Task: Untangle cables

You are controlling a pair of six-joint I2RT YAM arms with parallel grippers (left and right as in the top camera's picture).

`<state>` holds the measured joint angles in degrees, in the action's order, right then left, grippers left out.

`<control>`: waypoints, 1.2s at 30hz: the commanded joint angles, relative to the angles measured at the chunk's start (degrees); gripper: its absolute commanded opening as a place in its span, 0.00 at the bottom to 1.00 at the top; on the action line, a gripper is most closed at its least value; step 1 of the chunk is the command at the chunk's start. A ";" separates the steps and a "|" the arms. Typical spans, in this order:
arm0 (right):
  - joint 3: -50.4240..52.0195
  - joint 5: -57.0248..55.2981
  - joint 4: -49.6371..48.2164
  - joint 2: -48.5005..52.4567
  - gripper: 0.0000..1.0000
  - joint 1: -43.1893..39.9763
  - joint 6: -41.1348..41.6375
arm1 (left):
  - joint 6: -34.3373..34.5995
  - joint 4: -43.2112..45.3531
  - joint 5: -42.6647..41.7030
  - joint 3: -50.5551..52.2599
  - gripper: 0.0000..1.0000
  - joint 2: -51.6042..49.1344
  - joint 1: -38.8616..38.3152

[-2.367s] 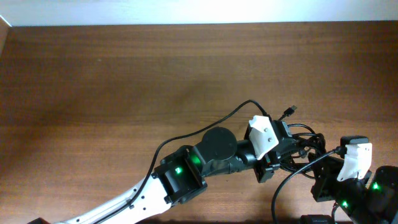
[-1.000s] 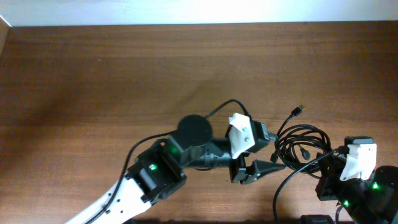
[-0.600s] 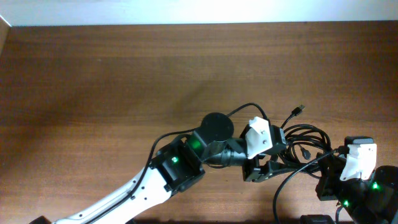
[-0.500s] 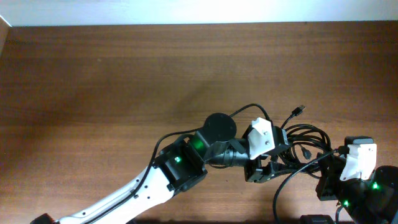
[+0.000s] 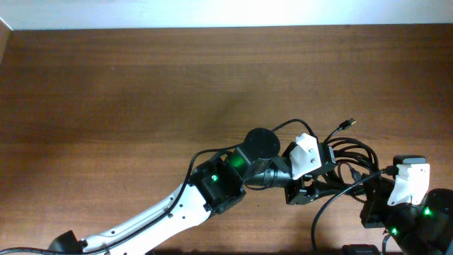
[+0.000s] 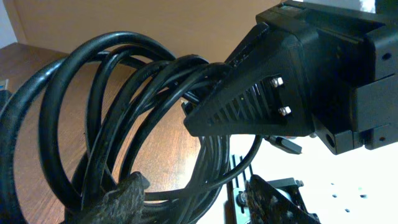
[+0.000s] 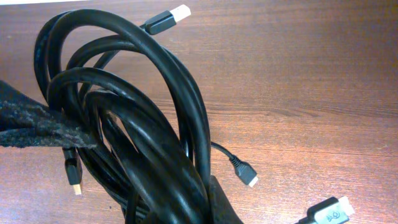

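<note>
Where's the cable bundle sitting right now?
Overhead view: the cables sit coiled at the lower right of the table, between the left gripper and the right gripper, whose jaws are shut on the bundle.

The left arm (image 5: 177, 212) stretches rightward with left end effector (image 6: 196, 190) parted; right end effector (image 7: 149, 171) clamped tight.

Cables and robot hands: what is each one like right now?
cables, tangled together in bunched loops
plug, loose, plugged into nothing
left gripper, open, a finger on either side of the loops
right gripper, shut on the cables
</note>
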<state>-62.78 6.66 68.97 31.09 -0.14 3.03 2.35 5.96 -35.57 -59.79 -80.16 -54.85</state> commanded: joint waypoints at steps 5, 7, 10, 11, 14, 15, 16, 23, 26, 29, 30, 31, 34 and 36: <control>-0.13 5.42 -0.22 -0.02 0.04 -0.24 0.35 | -1.16 1.51 1.05 -0.63 0.42 -0.52 -0.13; -0.13 6.88 -0.22 -0.02 0.04 -0.24 0.37 | -1.14 2.10 1.05 -0.63 0.41 -0.52 -0.13; -0.13 7.17 -0.22 -0.02 0.04 -0.24 0.37 | -1.16 2.82 1.05 -0.63 0.33 -0.52 -0.13; -0.13 7.98 -0.22 -0.02 0.04 -0.24 0.35 | -1.16 2.82 1.07 -0.63 0.30 -0.52 -0.13; -0.13 9.66 -0.22 -0.02 0.04 -0.24 0.35 | -1.14 2.80 1.05 -0.63 0.18 -0.52 -0.13; -0.13 9.64 -0.22 -0.02 0.04 -0.24 0.35 | -1.14 2.82 1.05 -0.63 0.14 -0.52 -0.13; -0.13 9.62 -0.24 -0.02 0.04 -0.24 0.35 | -1.11 2.78 1.03 -0.63 0.05 -0.52 -0.13; -0.13 8.98 -0.24 -0.02 0.04 -0.24 0.33 | -1.07 2.82 0.72 -0.63 0.00 -0.48 -0.13; -0.13 5.40 -0.22 -0.02 0.04 -0.24 0.35 | -1.09 3.02 -1.88 -0.63 0.00 0.37 -0.13; -0.13 0.90 -0.22 -0.02 0.04 -0.24 0.35 | -1.09 3.26 -4.81 -0.63 0.00 1.22 -0.11; -0.13 -0.61 -0.22 -0.02 0.04 -0.24 0.35 | -1.11 3.21 -5.44 -0.63 0.00 1.49 -0.11; -0.13 -2.38 -0.24 -0.02 0.04 -0.24 0.37 | -1.09 2.97 -5.60 -0.63 0.00 1.75 -0.11; -0.13 -4.63 -0.28 -0.02 0.04 -0.24 0.42 | -1.09 0.37 -4.15 -0.63 0.00 2.78 -0.11; -0.13 -4.57 -0.42 -0.02 0.04 -0.24 0.44 | -1.07 -2.03 -0.26 -0.63 0.00 3.41 -0.11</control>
<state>-62.78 4.91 69.12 31.09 -0.23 3.01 1.48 6.22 -38.94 -59.79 -79.31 -54.92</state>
